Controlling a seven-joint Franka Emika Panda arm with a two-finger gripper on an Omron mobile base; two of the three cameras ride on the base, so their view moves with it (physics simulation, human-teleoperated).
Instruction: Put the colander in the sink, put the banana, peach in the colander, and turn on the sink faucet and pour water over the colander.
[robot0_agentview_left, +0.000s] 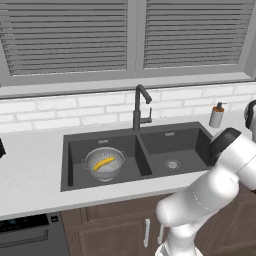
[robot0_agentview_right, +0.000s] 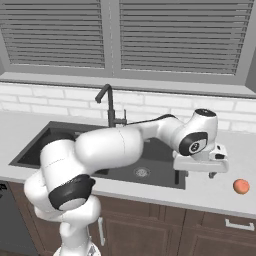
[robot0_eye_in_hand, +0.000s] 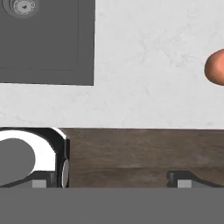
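In the left base view the colander (robot0_agentview_left: 104, 163) sits in the left basin of the sink (robot0_agentview_left: 75, 182), toward the left middle of the frame, with the banana (robot0_agentview_left: 103, 163) lying inside it; the sink faucet (robot0_agentview_left: 140, 107) stands behind the divider, its spout curving toward the right basin. In the right base view the peach (robot0_agentview_right: 241, 186) rests alone on the counter (robot0_agentview_right: 220, 195) at the right edge of the frame, well apart from the sink, and the hand (robot0_agentview_right: 213, 175) hangs well above the counter to the peach's left, its fingers spread wide and holding nothing. In the hand view the peach shows at the right edge, cut off by the frame, so the hand seems not yet centred over it. The likely step is the reach for the peach, and the risks come from there: a round fruit can roll if one finger touches it before the other, and it lies near the counter's front edge, so a nudge could send it off. Closing off-centre may squeeze it out sideways. Later, the carry to the colander crosses the sink rim and a loose hold could drop it into the wrong basin.
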